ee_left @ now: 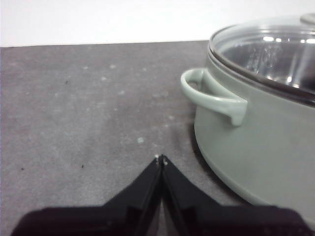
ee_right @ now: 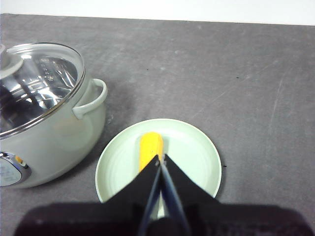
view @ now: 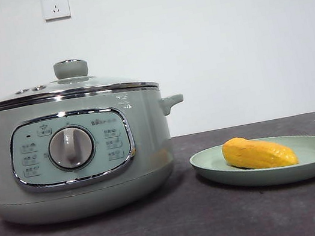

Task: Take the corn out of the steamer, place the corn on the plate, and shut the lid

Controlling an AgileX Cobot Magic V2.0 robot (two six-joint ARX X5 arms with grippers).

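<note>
Below the right hand (ee_right: 161, 158), whose jaws are pressed together on nothing, the corn (ee_right: 150, 149) lies on the plate (ee_right: 197, 147). Off to that hand's side stands the steamer (view: 77, 163) with the lid (view: 67, 88) seated on it. The left hand (ee_left: 161, 158), likewise closed and empty, hangs over bare bench (ee_left: 88, 108) near a steamer handle (ee_left: 211, 96). The task looks complete; a careless retreat could clip that handle or nudge the plate. The panel's small print is too fine to read.
</note>
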